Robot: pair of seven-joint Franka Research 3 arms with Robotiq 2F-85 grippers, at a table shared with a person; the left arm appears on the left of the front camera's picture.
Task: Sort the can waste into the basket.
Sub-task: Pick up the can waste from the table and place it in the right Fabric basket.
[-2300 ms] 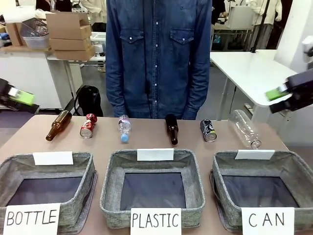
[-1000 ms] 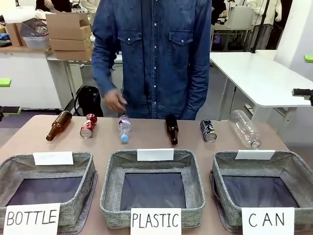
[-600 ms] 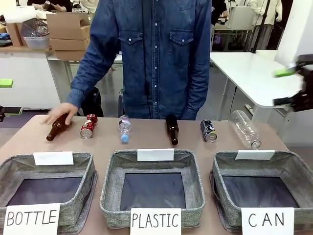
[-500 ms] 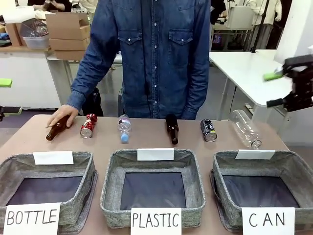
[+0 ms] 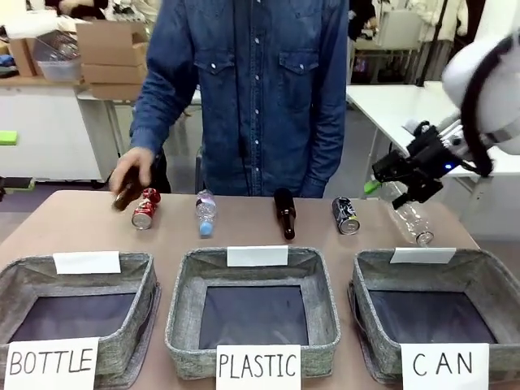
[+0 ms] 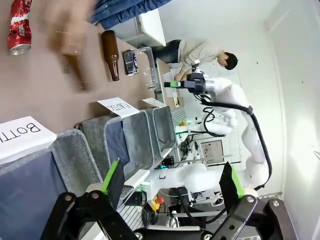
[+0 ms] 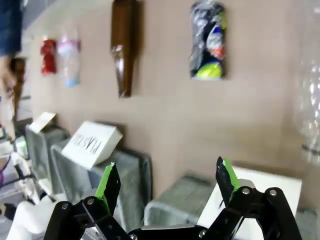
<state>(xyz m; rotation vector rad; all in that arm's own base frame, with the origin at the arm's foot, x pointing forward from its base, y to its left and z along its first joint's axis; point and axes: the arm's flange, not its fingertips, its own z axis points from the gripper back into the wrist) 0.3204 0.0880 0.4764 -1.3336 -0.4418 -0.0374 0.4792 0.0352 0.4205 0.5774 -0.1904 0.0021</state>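
Observation:
The red can (image 5: 145, 209) lies at the far left of the table, and the dark blue-black can (image 5: 346, 215) lies right of centre. The basket signed "CAN" (image 5: 487, 280) stands at the front right with nothing in it. My right gripper (image 5: 388, 184) hangs open above the table's far right, just right of the dark can and over a clear bottle. Its wrist view has the dark can (image 7: 209, 47) ahead of the open right gripper (image 7: 167, 180), and the red can (image 7: 48, 56) far left. My left gripper (image 6: 172, 172) is open and holds nothing.
A person's hand (image 5: 134, 171) lifts a brown bottle (image 5: 124, 195) beside the red can. A small plastic bottle (image 5: 205, 213), another brown bottle (image 5: 284, 213) and a large clear bottle (image 5: 410, 218) lie in the row. Baskets signed "BOTTLE" (image 5: 138, 280) and "PLASTIC" (image 5: 185, 309) stand in front.
My right gripper has swung in from the right edge and down toward the dark can. The person's hand reached to the left brown bottle and has raised it off the table.

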